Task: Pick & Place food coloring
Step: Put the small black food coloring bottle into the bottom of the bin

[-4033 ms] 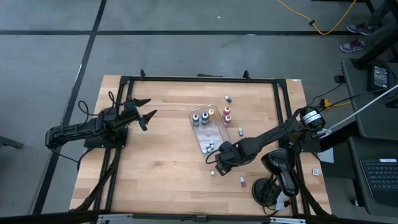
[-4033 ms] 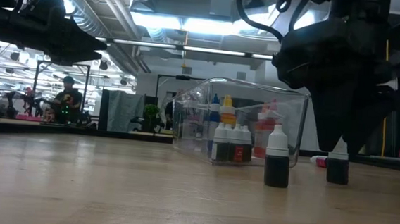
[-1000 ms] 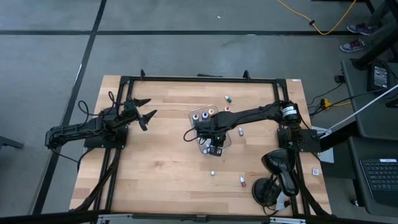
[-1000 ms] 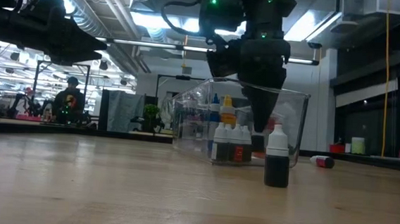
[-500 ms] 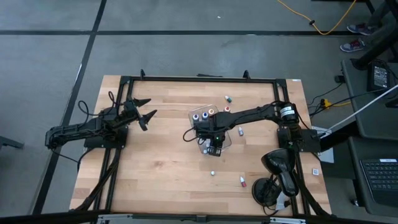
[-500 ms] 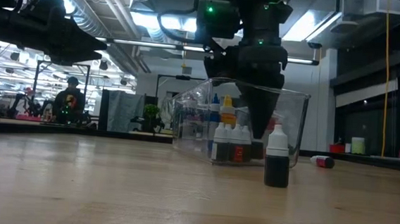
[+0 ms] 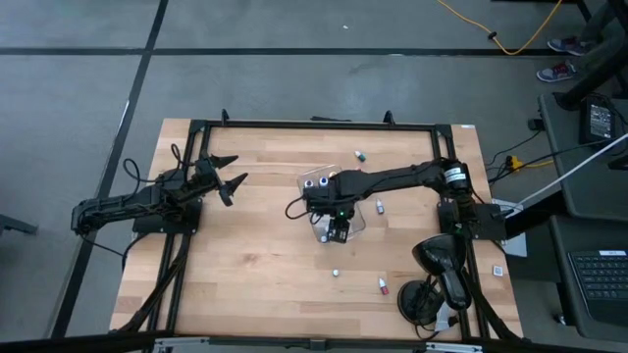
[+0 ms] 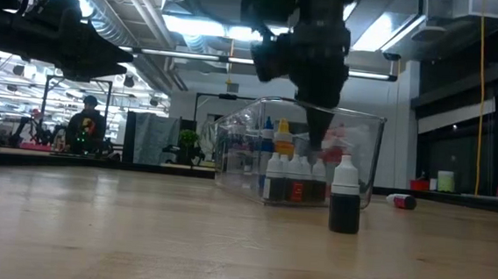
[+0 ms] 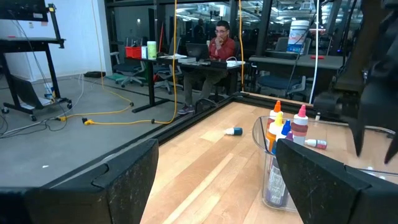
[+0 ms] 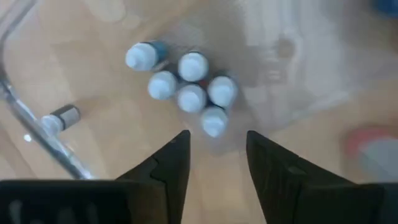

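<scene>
The clear tray (image 8: 368, 130) stands mid-table and holds several small food coloring bottles with white caps (image 10: 189, 87); they stand upright on its floor, a tight cluster at its near end (image 8: 295, 178). My right gripper (image 10: 217, 135) hangs over that cluster, pointing down, open, with nothing between its fingers; in the low view its fingertips (image 8: 317, 142) are just above the caps. In the high view the gripper (image 7: 338, 222) covers most of the tray (image 7: 357, 222). My left gripper (image 7: 228, 175) waits open at the table's left, pointing level.
One dark bottle (image 8: 344, 199) stands on the table just near of the tray (image 7: 335, 272). Other loose bottles lie at the far side (image 7: 361, 155), right of the tray (image 7: 380, 207) and at the near right (image 7: 383, 285). A person sits at a desk beyond the table (image 9: 222, 38).
My right gripper has moved across to the tray, let go there and risen. The bottle it had between its fingers now stands on the tray floor at the right end of the near row.
</scene>
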Controlling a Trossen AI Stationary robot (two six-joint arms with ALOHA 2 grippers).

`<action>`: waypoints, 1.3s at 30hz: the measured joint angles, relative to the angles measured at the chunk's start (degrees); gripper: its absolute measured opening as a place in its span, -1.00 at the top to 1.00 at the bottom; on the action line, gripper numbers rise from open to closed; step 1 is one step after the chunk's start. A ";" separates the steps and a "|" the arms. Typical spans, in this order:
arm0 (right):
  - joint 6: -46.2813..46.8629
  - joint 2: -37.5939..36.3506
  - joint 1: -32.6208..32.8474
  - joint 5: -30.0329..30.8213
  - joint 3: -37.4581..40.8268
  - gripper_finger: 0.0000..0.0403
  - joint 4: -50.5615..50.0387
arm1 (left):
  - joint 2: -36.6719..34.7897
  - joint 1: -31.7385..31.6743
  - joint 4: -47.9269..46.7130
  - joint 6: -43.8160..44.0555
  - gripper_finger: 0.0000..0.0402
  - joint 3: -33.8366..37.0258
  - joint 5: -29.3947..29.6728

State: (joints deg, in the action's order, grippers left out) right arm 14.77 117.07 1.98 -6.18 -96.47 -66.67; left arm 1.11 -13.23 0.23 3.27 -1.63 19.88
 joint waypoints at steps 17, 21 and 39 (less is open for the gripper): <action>40.47 -1.76 6.97 2.17 -14.28 -0.62 -8.35 | 0.00 0.00 0.00 0.00 -0.59 0.00 0.00; 50.13 -1.78 11.14 2.00 -15.75 -0.67 -7.68 | 0.00 0.00 0.02 0.00 -0.59 0.00 0.00; 63.25 -1.72 21.86 6.37 -4.08 -0.68 9.43 | 0.02 0.00 0.00 0.00 -0.59 0.00 0.00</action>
State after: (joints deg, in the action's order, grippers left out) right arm 78.02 115.35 23.84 0.18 -100.55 -57.24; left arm 1.12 -13.23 0.23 3.27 -1.63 19.88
